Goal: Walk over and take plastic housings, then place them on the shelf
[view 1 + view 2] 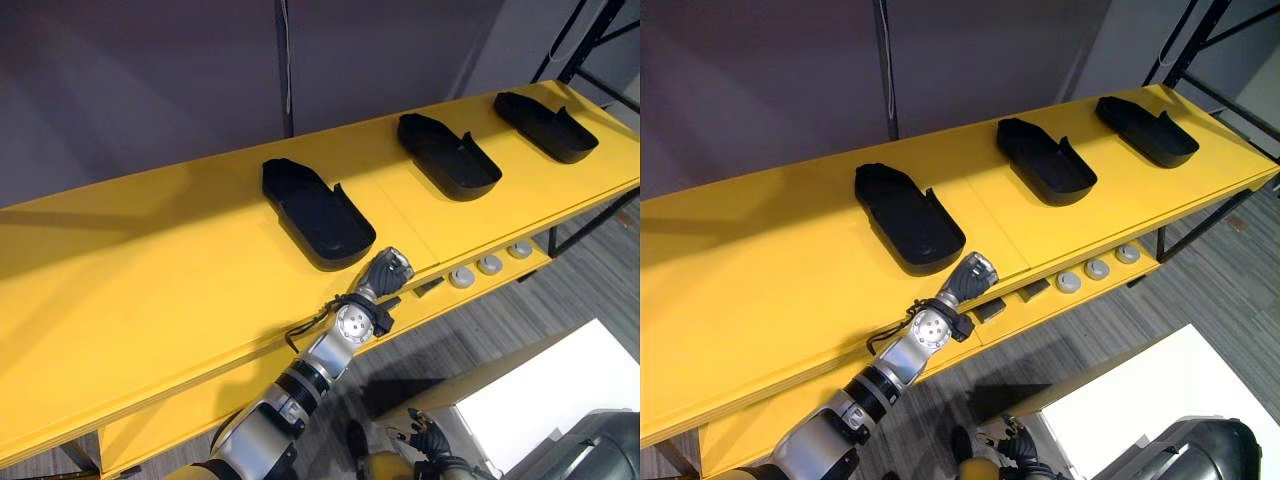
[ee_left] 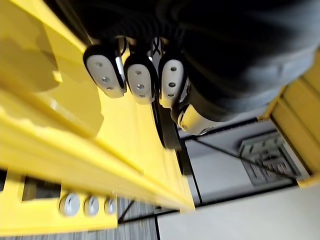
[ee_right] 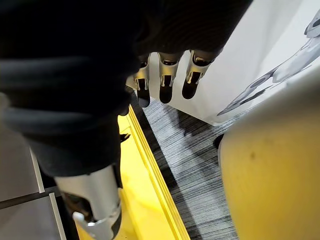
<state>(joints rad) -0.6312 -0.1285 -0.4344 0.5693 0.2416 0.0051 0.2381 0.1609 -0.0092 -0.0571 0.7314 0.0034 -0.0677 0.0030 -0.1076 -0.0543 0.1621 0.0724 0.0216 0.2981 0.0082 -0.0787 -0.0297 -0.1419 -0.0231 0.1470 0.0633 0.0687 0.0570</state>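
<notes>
shelf (image 1: 150,260), long and yellow, runs from the lower left of the frame up to the upper right, and all three plastic housings lie on top of it, open side up. the nearest housing (image 1: 318,215) sits just left of the frame's middle. my left hand (image 1: 388,272) is right below it at the shelf's front edge, close beside the housing's near end, though i can't tell if it touches. my fingers (image 2: 140,80) there are curled in a tight row with nothing between them and the thumb.

further right lie the middle housing (image 1: 450,157) and then the far housing (image 1: 545,127), well apart and angled the same way. under them, small round discs (image 1: 490,265) sit on the lower ledge. my right hand (image 3: 167,75) hangs low in the bottom right, fingers loose and slack, holding nothing, above the grey floor beside a white box (image 1: 550,395).

i judge the placing step is as good as finished for this piece. the next move calls for drawing my left arm straight back off the edge without nudging the nearest housing, then turning away to fetch another.
</notes>
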